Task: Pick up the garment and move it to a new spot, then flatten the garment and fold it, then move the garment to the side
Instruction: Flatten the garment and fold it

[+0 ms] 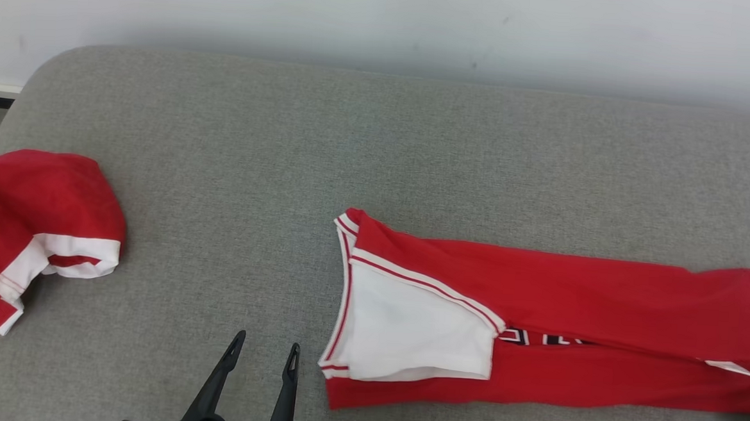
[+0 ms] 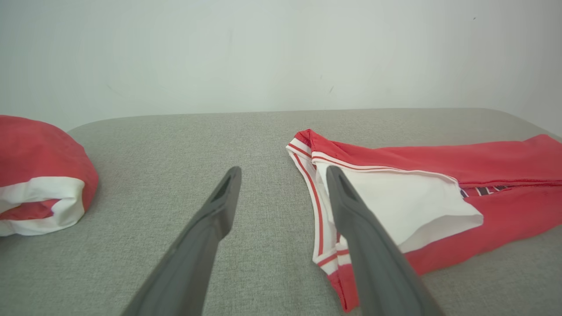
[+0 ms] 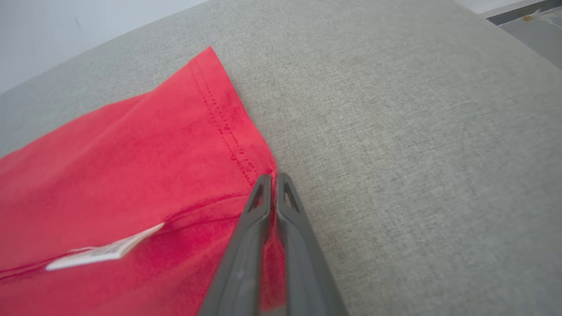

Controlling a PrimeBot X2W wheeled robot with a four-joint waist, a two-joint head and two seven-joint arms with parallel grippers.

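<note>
Two right jaws together, pinching garment [image 3: 131, 153] hem

We are looking at a plain indoor room, home or lab we cannot tell: a grey fabric-covered surface [image 1: 378, 140] is standing against a bare white wall [image 1: 385, 18].
</note>
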